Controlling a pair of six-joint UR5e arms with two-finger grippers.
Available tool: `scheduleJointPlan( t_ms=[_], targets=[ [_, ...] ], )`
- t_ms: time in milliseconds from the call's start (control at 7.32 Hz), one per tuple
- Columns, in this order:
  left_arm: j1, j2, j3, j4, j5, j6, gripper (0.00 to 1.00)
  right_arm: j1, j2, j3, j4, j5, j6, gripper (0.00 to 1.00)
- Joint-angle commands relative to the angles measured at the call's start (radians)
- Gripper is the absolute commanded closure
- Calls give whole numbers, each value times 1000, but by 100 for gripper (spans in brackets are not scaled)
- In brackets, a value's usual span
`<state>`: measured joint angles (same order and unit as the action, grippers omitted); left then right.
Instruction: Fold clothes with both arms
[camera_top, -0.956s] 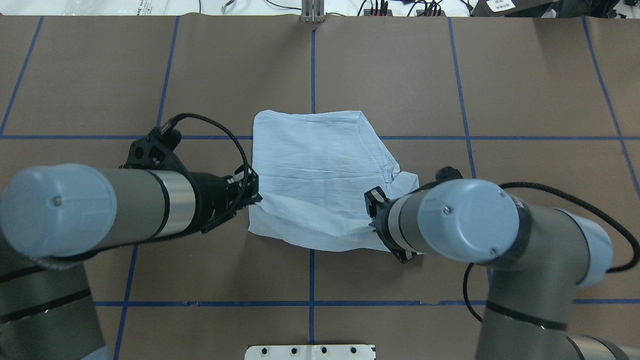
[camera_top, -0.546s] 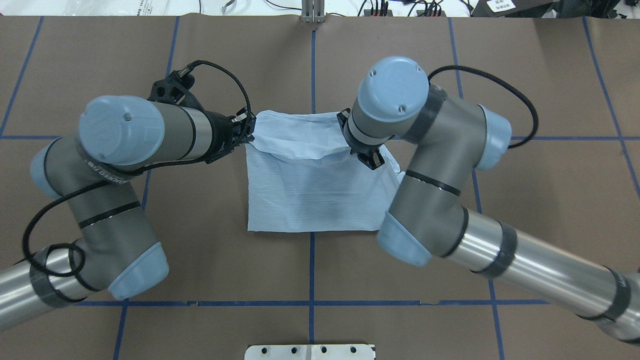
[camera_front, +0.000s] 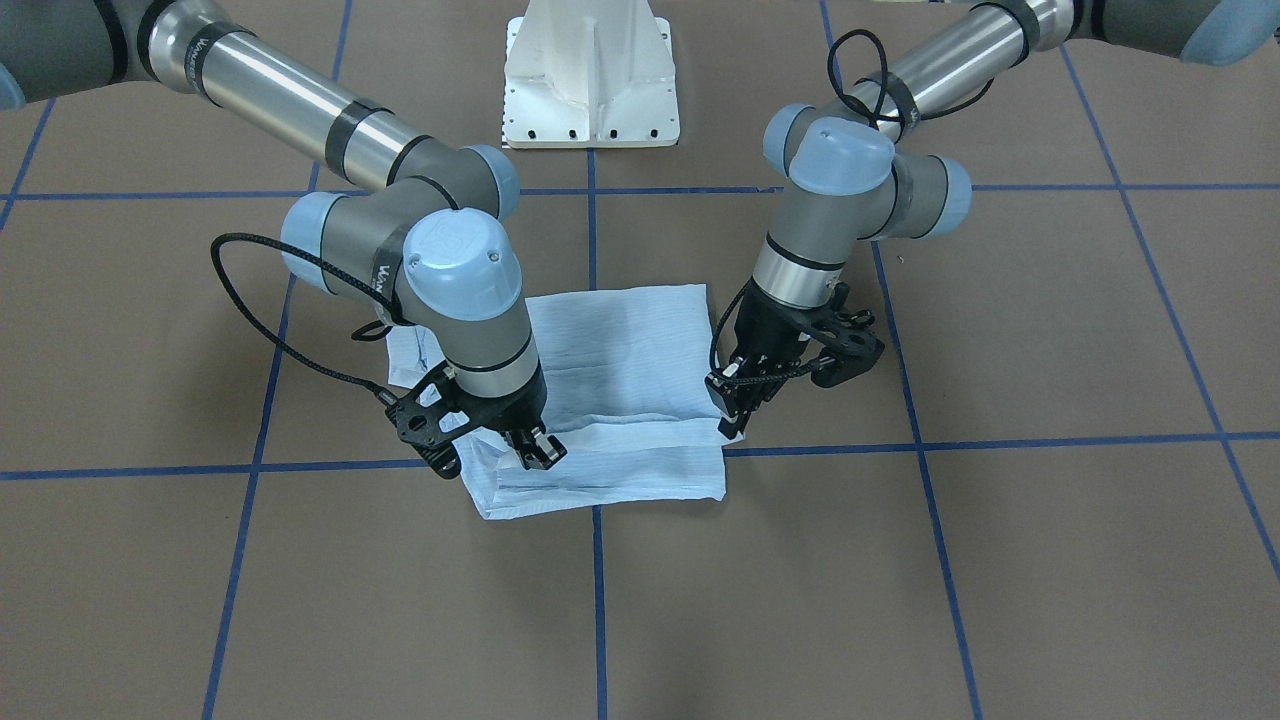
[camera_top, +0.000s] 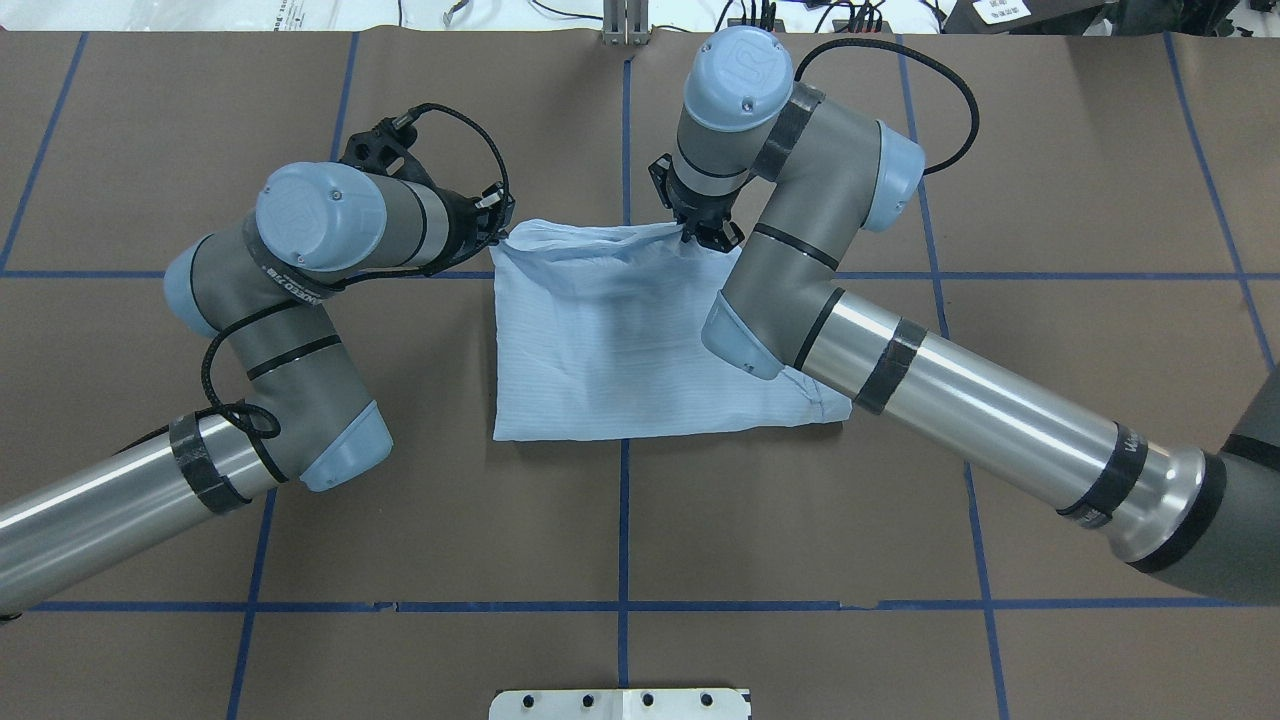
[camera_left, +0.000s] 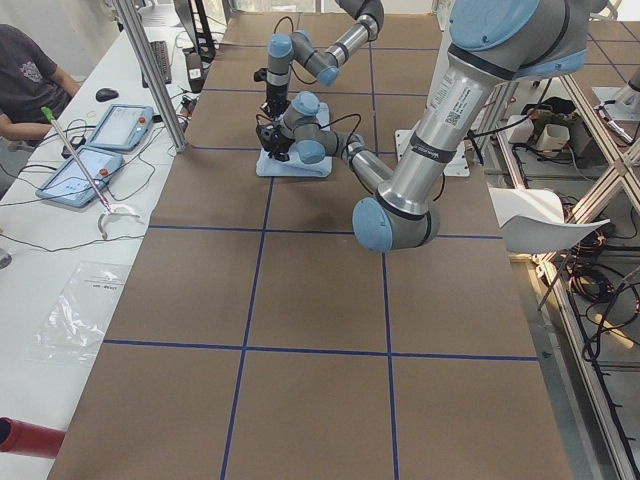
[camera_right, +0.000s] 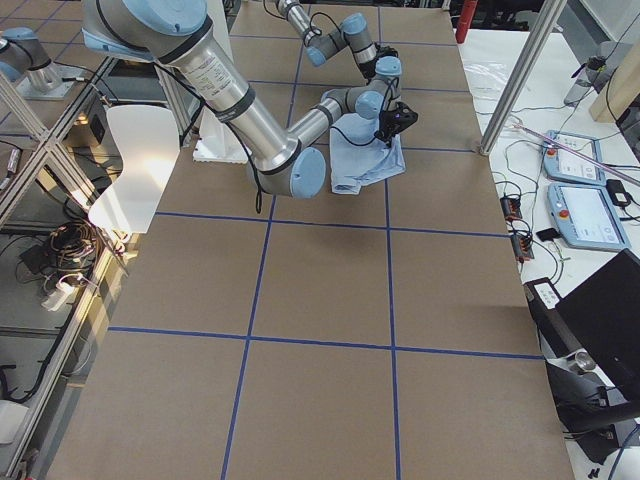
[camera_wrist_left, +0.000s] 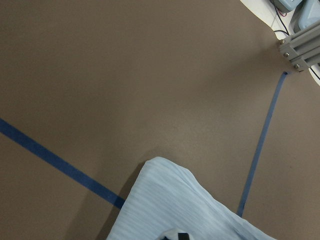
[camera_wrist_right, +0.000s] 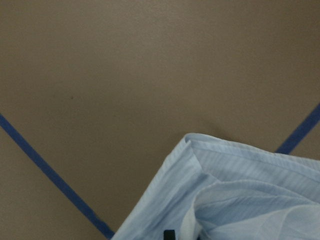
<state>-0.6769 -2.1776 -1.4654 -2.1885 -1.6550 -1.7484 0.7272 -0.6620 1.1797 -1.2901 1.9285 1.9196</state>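
Observation:
The light-blue striped shirt (camera_top: 600, 340) lies folded into a rough square at the table's middle. It also shows in the front view (camera_front: 620, 350) and both side views (camera_left: 290, 165) (camera_right: 365, 160). My left gripper (camera_top: 500, 232) is starting to open at the folded-over layer's far left corner. My right gripper (camera_top: 702, 234) is starting to open at its far right corner. The cloth hangs slightly tented between them, low over the shirt's far edge. In the front view the left gripper (camera_front: 735, 415) is on the view's right and the right gripper (camera_front: 532, 450) on its left. Both wrist views show a shirt corner (camera_wrist_left: 175, 210) (camera_wrist_right: 240, 190).
The brown table cover has a grid of blue tape lines (camera_top: 625, 520). The white pedestal base (camera_front: 590, 80) stands at the robot's side. A metal post (camera_top: 625, 25) is at the far edge. An operator (camera_left: 25, 80) and control tablets (camera_left: 100, 140) are beyond it.
Both arms have carried the shirt's near edge up and across to the far side, so the shirt is folded in half. The grippers are now starting to open at the cloth.

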Motion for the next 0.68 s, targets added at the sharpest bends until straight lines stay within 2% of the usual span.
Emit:
scheduleJointPlan(
  t_ms=[0, 137, 273, 546],
  targets=[
    [-56, -8, 33, -20, -5, 59, 43, 87, 16, -55, 43, 88, -84, 0],
    [-62, -7, 31, -23, -11, 69, 44, 118, -10, -51, 41, 102, -137, 0],
    [-73, 2, 23, -25, -55, 148, 43, 141, -54, -29, 43, 122, -193, 0],
    [-119, 123, -99, -25, -130, 374, 42, 214, -202, 70, 37, 148, -438, 0]
  ],
)
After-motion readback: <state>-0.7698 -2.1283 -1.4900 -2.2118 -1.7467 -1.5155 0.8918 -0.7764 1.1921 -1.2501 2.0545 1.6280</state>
